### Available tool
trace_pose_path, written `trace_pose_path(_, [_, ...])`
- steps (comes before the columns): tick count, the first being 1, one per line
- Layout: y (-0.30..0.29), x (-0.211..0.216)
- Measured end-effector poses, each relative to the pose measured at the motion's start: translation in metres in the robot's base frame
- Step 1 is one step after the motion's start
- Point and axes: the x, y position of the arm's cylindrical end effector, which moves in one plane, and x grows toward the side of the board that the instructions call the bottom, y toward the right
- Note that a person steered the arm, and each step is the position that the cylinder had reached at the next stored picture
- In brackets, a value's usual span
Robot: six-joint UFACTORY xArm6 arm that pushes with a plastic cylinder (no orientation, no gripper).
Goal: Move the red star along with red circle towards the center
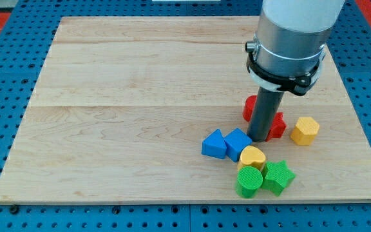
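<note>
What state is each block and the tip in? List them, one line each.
my tip: on the board, between the red blocks.
red circle: partly hidden behind the rod.
red star: partly hidden, right of the tip.
blue cube: touching the blue triangle.
yellow heart: resting behind the green cylinder.
green star: beside the cylinder.
yellow hexagon: alone.

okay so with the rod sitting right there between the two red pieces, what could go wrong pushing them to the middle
My tip stands between the red circle and red star, so one push may move only one of them. The blue cube and blue triangle lie toward the centre of the wooden board and could get shoved along.
</note>
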Motion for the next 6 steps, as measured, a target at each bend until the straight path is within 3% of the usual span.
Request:
trace_pose_path(3, [0.059,0.023])
trace_pose_path(5, [0.016,-0.031])
trace_pose_path(6, [-0.006,-0.031])
